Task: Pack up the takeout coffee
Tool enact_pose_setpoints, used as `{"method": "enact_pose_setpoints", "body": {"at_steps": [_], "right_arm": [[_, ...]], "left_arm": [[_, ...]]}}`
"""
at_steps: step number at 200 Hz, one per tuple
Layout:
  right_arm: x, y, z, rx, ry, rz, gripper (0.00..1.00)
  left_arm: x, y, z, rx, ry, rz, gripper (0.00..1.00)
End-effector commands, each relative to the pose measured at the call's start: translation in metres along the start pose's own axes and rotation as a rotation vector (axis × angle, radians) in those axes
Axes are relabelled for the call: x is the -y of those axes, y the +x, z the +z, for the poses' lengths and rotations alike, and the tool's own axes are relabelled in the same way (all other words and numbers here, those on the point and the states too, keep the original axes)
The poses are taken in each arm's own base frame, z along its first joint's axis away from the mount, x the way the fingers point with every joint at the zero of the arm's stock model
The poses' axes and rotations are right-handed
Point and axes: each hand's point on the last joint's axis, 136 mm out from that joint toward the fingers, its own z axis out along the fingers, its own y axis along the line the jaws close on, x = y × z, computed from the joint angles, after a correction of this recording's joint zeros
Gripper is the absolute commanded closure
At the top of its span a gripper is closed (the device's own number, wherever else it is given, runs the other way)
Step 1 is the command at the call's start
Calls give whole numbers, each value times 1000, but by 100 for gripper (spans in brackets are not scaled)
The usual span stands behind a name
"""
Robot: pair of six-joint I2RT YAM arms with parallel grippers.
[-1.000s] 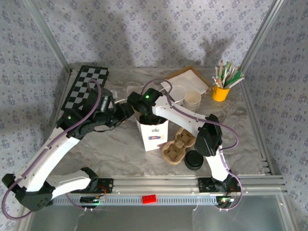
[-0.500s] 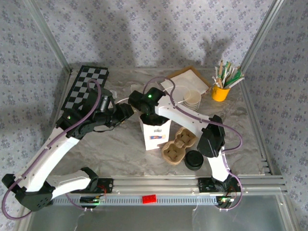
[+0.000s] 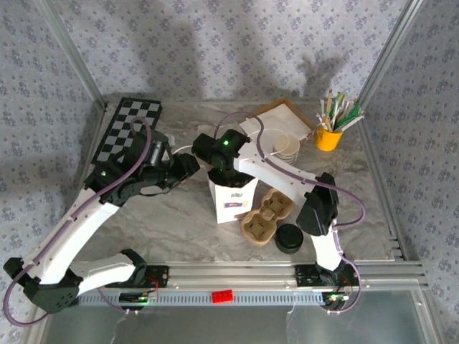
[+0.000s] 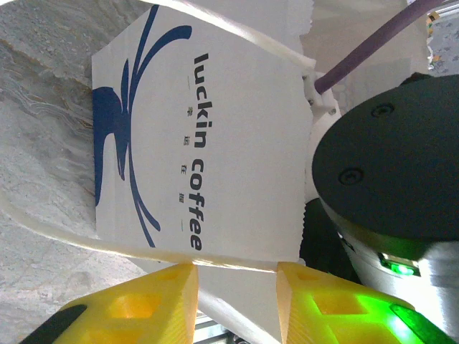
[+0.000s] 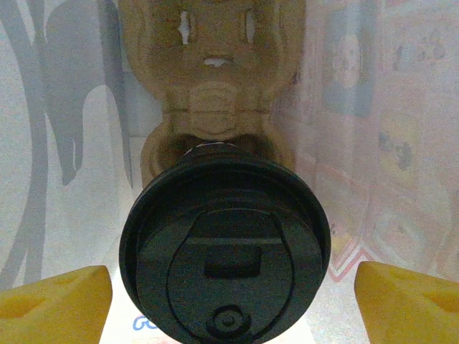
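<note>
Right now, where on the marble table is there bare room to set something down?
Bare marble tabletop near-left of the white paper bag, and along the right edge nearer than the yellow cup. Crowded behind the bag.

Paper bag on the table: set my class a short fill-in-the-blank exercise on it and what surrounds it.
The paper bag is printed with luckin ____.
The lid inside the bag is coloured ____.
The right hand sits over that lid with its jaws ____.
The stirrer cup is coloured ____.
Missing words: coffee; black; open; yellow.
</note>
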Motion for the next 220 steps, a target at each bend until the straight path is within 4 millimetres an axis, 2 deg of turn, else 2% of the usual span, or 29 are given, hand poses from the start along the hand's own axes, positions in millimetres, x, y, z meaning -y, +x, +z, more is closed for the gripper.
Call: {"method": "enact_pose_setpoints", "body": {"at_steps": [1,87,220], "right_arm": [[9,3,-15,27,16,12,9],[12,0,-24,47,7,13,0],[15,-10,-54,74,-60,48,0]], "left_arm": [[5,-8,-9,30,9,15,66],[3,-14,-15,46,-7,9,66],[0,-14,-8,29,-34,3,74]]}}
